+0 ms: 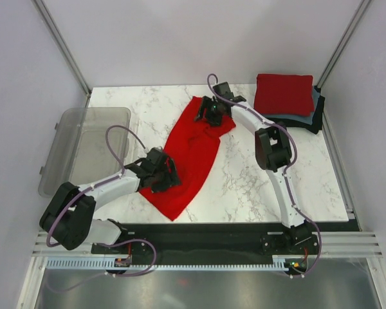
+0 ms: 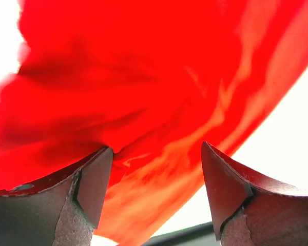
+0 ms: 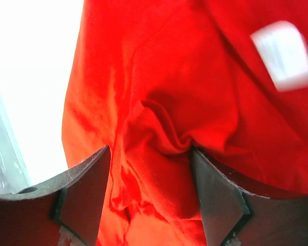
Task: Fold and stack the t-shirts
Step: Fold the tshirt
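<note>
A bright red t-shirt (image 1: 192,151) lies spread out in a long diagonal on the marble table (image 1: 257,180). My left gripper (image 1: 166,174) is at the shirt's left edge near its lower half. In the left wrist view it (image 2: 156,147) stands open, with red cloth (image 2: 143,92) under and between the fingers. My right gripper (image 1: 210,114) is at the shirt's far end. The right wrist view shows it (image 3: 150,148) open over a bunched fold (image 3: 159,128), with a white neck label (image 3: 283,55) nearby. A folded red t-shirt (image 1: 283,93) tops a stack on a grey-blue one (image 1: 289,118) and a black one (image 1: 318,112).
A clear grey plastic bin (image 1: 83,151) stands at the table's left edge. The stack sits at the back right corner, close to the right wall post (image 1: 340,45). A black rail (image 1: 206,232) runs along the near edge by the arm bases.
</note>
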### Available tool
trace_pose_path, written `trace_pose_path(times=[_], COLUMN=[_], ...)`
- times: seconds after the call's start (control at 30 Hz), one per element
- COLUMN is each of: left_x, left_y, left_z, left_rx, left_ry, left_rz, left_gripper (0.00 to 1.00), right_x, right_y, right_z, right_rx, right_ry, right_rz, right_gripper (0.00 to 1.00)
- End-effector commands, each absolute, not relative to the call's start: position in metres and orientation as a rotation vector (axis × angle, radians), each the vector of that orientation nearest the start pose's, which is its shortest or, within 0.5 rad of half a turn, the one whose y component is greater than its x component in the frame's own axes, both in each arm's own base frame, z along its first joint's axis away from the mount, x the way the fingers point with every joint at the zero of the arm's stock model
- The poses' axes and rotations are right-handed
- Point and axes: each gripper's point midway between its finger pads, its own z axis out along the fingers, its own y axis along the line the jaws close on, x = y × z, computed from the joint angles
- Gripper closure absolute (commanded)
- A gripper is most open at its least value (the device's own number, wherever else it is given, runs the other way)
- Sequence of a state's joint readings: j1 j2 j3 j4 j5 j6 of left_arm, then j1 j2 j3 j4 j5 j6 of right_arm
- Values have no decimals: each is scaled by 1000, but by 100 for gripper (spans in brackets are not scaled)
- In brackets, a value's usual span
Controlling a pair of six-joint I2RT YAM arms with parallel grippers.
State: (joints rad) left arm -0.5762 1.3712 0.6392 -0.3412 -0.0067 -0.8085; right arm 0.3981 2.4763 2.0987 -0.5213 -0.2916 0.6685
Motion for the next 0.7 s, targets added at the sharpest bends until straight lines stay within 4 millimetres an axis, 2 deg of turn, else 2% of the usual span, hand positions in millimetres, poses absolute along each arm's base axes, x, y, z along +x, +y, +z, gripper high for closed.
trace_pose_path(times=[0.0, 0.1, 0.13, 0.2, 0.23, 0.27, 0.37, 0.47, 0.6, 0.63, 0.67], left_x=[151, 147, 151, 143, 144, 141, 136, 131, 132, 138, 140], left_y=[-200, -222, -235, -256, -269, -287, -315, -328, -327, -329, -328], left_z=[-15, -9, -2, 5, 12, 20, 28, 22, 20, 33, 39], left_rx=[-410, -416, -444, -407, -428, -377, -301, -270, -235, -203, -187], left_ry=[2969, 2968, 2945, 2950, 2939, 2919, 2938, 2968, 2969, 2937, 2923], left_rz=[-563, -648, -700, -769, -824, -898, -949, -949, -886, -888, -864], left_gripper=[22, 22, 22, 22, 22, 22, 21, 21, 21, 21, 21], right_x=[538, 563, 568, 583, 588, 597, 611, 620, 625, 625, 628], right_y=[273, 276, 277, 283, 284, 286, 288, 292, 294, 296, 295], right_z=[-40, -44, -44, -39, -37, -32, -22, -13, 4, 10, 26], right_rx=[203, 242, 250, 242, 236, 222, 196, 158, 122, 119, 123], right_ry=[2700, 2640, 2619, 2545, 2521, 2478, 2400, 2343, 2296, 2288, 2262], right_rz=[575, 631, 652, 692, 697, 707, 723, 731, 752, 758, 762], right_gripper=[27, 25, 24, 22, 21, 20, 17, 11, 11, 11, 11])
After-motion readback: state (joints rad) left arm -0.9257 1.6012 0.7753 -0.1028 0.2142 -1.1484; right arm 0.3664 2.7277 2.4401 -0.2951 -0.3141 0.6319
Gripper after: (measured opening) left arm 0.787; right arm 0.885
